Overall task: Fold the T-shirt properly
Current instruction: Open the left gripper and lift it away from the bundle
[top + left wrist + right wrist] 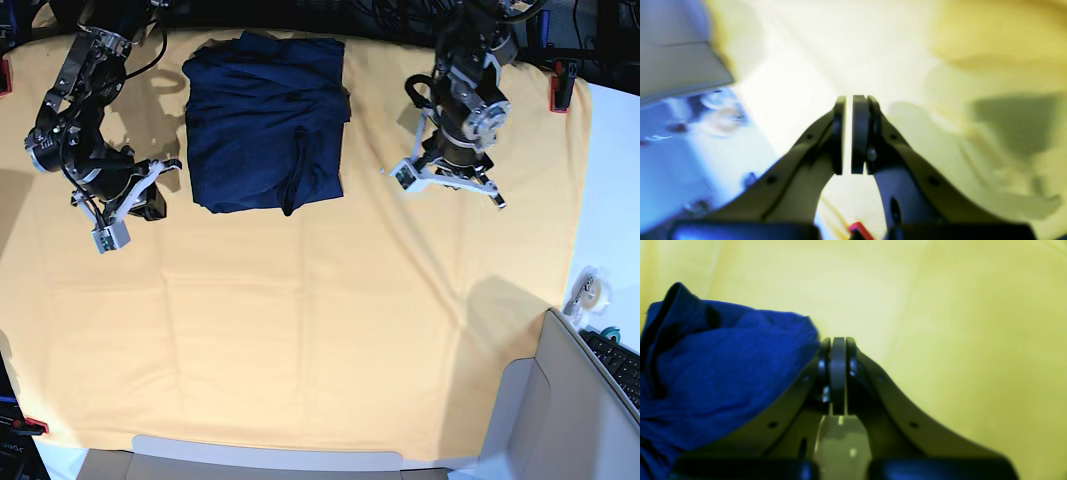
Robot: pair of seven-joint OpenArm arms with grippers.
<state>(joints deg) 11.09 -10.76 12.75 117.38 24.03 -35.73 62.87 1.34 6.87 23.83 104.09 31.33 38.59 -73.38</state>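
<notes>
The dark blue T-shirt [265,120] lies loosely folded in an uneven shape at the far end of the yellow cloth [300,330], between the two arms. One thin strip of it hangs down the front. The right gripper [838,350] is pressed together and holds nothing, just beside the shirt. The left gripper [849,106] has its pads almost touching, empty too. Its camera view is very blurry, so little else shows.
</notes>
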